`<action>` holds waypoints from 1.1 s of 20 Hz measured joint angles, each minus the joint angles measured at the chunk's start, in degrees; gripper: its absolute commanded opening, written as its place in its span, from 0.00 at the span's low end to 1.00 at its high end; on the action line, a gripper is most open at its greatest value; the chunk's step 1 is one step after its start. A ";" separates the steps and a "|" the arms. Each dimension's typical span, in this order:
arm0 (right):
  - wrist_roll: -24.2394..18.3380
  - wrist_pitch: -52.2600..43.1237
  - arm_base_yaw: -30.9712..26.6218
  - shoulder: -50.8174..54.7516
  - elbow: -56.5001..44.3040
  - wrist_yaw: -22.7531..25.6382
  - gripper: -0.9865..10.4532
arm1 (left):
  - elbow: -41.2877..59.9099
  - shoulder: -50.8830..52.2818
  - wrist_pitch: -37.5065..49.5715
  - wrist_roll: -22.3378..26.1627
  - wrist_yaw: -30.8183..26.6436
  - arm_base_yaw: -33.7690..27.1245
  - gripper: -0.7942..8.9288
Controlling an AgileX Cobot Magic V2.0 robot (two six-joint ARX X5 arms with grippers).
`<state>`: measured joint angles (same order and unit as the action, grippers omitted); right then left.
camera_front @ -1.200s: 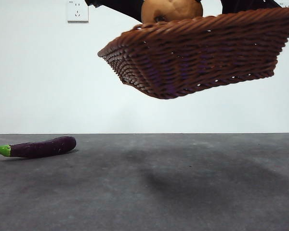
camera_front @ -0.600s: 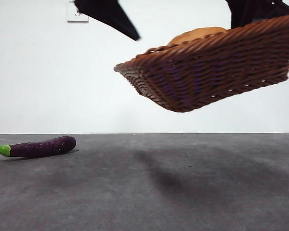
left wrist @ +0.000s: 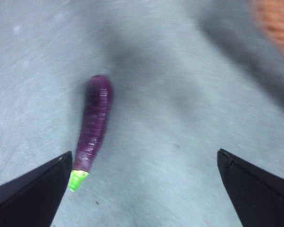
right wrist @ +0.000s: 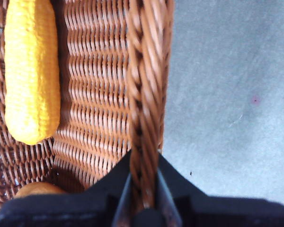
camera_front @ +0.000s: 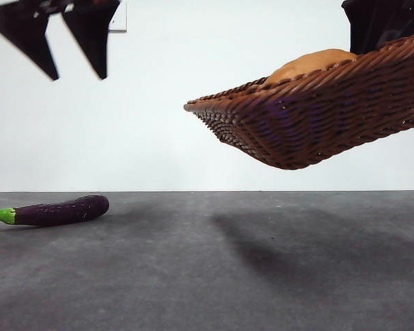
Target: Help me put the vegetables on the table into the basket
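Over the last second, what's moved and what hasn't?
The basket, gripped at its rim by the right hand, drifted right and lower in the front view, potato settled inside. The open left hand swung away from the basket to above the eggplant, which has not moved on the table.

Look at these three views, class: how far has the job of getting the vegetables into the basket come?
Done: the potato and the yellow vegetable lie in the basket. In hand: the right hand grips the basket's rim and holds it tilted above the table. Left: the eggplant lies on the table, with the open left hand above it.
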<state>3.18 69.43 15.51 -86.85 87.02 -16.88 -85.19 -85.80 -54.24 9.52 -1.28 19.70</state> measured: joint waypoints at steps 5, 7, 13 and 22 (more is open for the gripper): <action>-0.22 -0.04 0.00 0.00 0.00 0.00 0.08 | 0.00 -9.64 5.42 5.33 4.59 -6.60 0.66; -0.22 -0.04 0.00 0.00 0.00 0.00 0.08 | 0.00 -14.64 7.65 7.32 4.24 -7.72 0.66; -0.28 -0.11 0.00 0.00 0.00 0.00 0.08 | 0.00 -22.47 16.37 8.48 3.85 -8.74 0.66; -0.66 -1.36 0.00 0.00 0.00 0.00 0.08 | 0.00 -28.33 19.47 8.90 2.69 -9.05 0.45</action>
<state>2.52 68.07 15.51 -86.85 87.02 -16.88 -85.19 -114.13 -34.76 18.41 1.41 10.66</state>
